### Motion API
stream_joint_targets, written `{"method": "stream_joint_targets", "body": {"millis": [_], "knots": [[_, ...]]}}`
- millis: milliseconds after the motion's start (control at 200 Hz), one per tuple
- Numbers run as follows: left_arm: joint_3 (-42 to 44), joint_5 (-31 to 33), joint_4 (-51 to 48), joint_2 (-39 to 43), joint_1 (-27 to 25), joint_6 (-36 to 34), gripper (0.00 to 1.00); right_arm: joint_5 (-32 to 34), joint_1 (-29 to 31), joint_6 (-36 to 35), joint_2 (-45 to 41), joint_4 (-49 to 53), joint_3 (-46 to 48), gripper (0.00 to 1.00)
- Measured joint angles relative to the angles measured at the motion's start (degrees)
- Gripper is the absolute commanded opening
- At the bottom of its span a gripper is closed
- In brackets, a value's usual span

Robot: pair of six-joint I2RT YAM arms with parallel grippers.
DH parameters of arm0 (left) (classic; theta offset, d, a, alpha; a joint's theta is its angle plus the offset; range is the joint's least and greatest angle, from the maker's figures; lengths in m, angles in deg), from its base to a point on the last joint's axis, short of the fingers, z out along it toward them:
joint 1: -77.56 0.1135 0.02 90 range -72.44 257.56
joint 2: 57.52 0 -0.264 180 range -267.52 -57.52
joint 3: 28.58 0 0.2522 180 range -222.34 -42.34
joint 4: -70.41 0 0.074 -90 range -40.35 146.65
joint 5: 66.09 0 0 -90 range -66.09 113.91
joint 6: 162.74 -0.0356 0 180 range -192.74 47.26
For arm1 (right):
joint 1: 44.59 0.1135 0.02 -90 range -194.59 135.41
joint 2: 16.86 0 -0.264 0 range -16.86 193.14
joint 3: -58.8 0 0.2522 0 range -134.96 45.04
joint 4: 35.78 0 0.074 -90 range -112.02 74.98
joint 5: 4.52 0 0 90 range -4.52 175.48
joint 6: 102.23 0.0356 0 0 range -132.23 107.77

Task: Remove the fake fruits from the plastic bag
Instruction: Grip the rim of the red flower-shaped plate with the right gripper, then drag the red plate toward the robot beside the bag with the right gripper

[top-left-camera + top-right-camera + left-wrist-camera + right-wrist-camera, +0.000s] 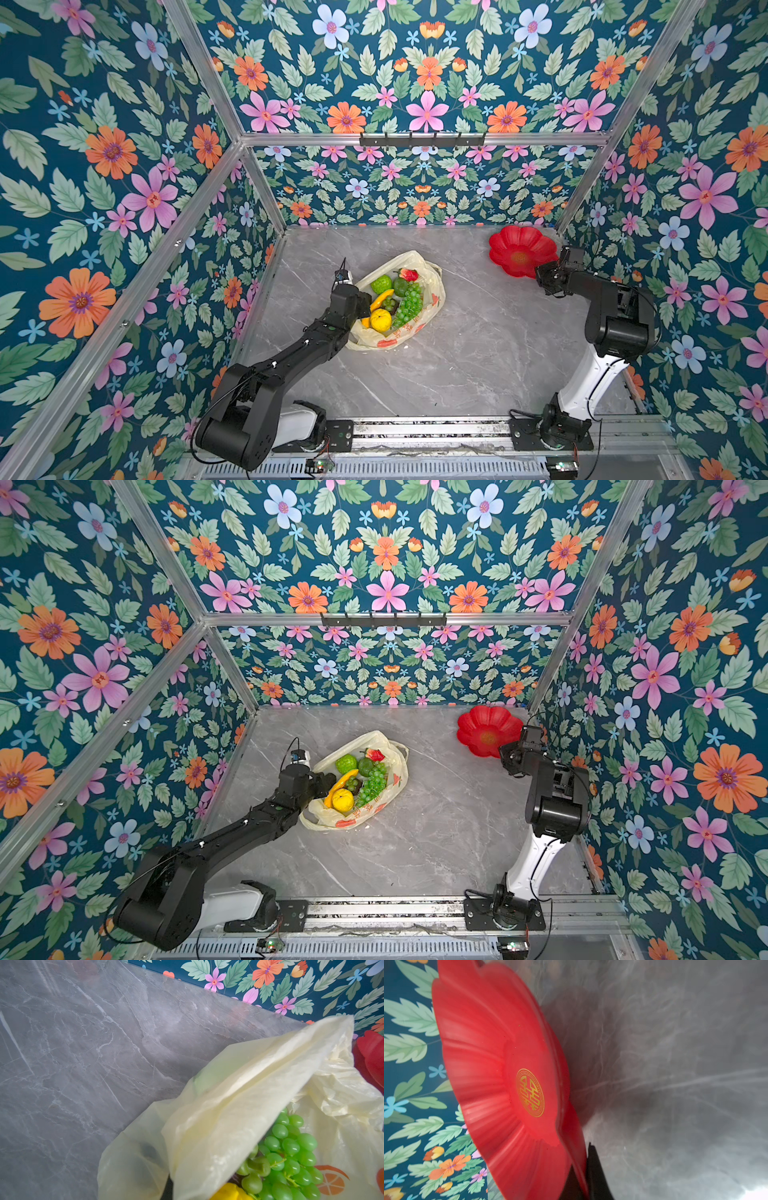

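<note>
- Top view: plastic bag [434,299] lies mid-table, mouth open, with the fake fruits [405,305] heaped inside. Left gripper [363,300] sits at its rim, right gripper [542,272] at the red plate [519,249].
- Left wrist: bag film slack, jaws together, apparently pinching the rim. Film looks limp and slippery.
- Right wrist: jaws clamped on the plate's edge.
- Fruits: likely light, rigid and glossy; grip across the body.

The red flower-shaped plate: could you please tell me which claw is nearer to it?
Right. The right claw is shut on the red plate at its rim. The left claw is far across the table, shut on the plastic bag at its edge.
</note>
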Motion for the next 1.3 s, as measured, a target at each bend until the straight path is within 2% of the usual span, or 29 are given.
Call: {"method": "stream_joint_targets", "body": {"millis": [260, 590, 965, 1300], "knots": [[0.00, -0.17, -0.09, 0.24, 0.00, 0.00, 0.00, -6.54, 0.26, -3.56, -8.59, 2.14, 9.09, 0.00], [0.02, 0.15, -0.37, 1.49, 0.00, -0.17, 0.00, -11.82, 3.61, -11.23, -26.10, 10.21, 23.78, 0.00], [0.15, 1.42, -0.31, 1.11, 0.00, -0.20, 0.00, -13.33, 6.27, -16.00, -45.66, 24.30, 32.92, 0.00], [0.46, 2.27, 0.15, 0.57, 0.00, -0.22, 0.00, -13.16, 8.87, -13.99, -61.79, 35.71, 39.52, 0.00]]}}
